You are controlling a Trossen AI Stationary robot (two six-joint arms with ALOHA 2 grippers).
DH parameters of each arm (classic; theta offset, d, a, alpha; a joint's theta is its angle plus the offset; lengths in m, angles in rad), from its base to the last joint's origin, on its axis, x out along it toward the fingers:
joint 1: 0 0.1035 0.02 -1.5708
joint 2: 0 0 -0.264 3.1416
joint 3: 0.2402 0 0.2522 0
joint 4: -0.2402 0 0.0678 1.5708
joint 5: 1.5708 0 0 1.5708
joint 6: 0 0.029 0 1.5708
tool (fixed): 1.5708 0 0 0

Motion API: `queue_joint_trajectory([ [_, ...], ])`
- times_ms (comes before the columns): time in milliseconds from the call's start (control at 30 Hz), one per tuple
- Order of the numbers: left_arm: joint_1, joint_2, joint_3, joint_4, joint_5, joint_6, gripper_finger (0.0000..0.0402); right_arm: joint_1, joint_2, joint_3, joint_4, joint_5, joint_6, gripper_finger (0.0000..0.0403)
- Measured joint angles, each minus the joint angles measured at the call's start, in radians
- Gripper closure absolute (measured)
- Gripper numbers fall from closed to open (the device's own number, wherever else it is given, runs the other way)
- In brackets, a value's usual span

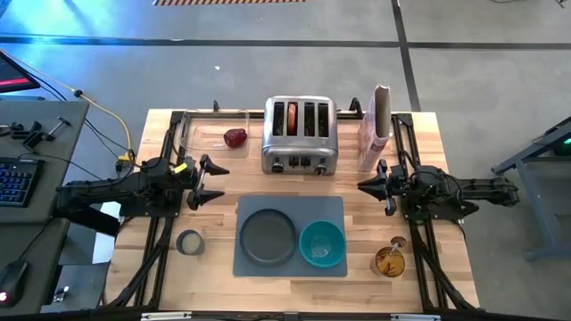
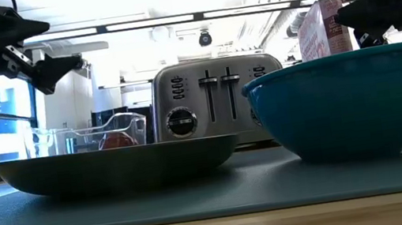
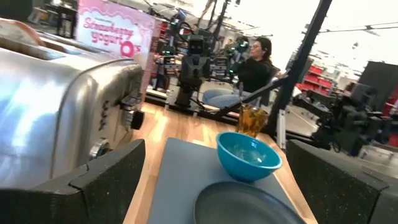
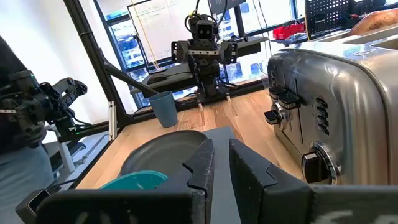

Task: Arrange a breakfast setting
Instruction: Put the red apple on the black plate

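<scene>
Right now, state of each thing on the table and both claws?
Toaster: one left slot filled, levers up.
Plate: empty, on mat.
Bowl: upright, empty, on mat.
Clear tray: holds red lump.
Cereal bag: upright.
Left claw: open, empty.
Right claw: nearly shut, empty.

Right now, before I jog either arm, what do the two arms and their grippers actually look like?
Both arms are matte black, built of jointed segments. The left gripper and right gripper each end in two dark angular fingers. In the left wrist view the fingers look blocky, with a speckled, grainy black surface. A yellow cable runs to the left arm's side, where a small yellow mark also shows.
</scene>
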Motion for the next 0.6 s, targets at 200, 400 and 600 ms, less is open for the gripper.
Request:
queue_joint_trajectory([
  [200,0.000,0.000,0.000,0.000,-0.026,0.000,0.0021,0.000,0.000,0.000,0.000,0.000,0.000,0.0366],
  [400,0.000,0.000,0.000,0.000,-0.199,0.000,0.0021,0.000,0.000,0.000,0.000,0.000,0.000,0.0366],
  [600,0.000,0.000,0.000,0.007,-0.258,0.031,0.0021,0.000,0.000,0.000,0.000,0.000,0.000,0.0366],
])
